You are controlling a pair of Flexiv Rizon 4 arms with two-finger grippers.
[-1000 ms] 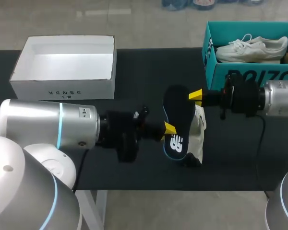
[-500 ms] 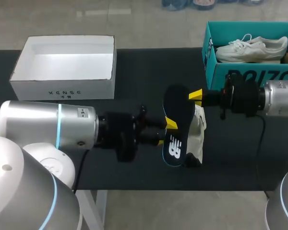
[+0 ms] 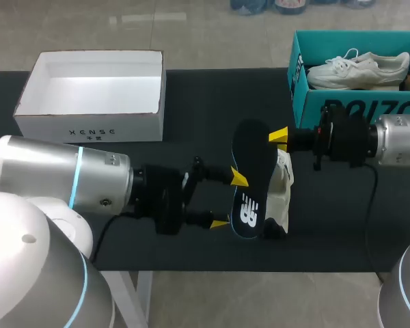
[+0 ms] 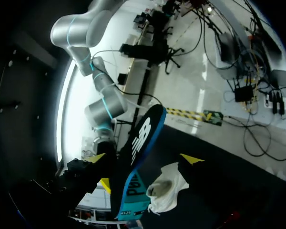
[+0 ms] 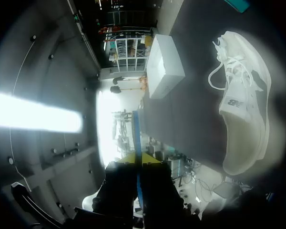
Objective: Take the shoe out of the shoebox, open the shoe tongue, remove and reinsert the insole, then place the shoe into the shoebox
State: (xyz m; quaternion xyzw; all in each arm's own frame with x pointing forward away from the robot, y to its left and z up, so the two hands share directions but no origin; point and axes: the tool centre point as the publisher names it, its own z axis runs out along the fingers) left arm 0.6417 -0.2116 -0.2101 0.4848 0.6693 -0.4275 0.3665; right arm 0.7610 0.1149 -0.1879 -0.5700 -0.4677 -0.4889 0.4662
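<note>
One insole (image 3: 253,164), likely light and bendy, stands mid-frame beside the shoe (image 3: 285,179), its top edge pinched in the right gripper's (image 3: 278,135) fingers, the left gripper's (image 3: 229,201) fingers spread open around its lower half, so probably best gripped edgewise.

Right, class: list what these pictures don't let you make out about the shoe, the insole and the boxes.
- Head view: the shoe is mostly hidden behind the insole; its inside is unseen.
- Right wrist view: the insole shows edge-on in the right hand; its faces are unseen.
- Head view: the teal box is cut off by the picture's edge.
</note>
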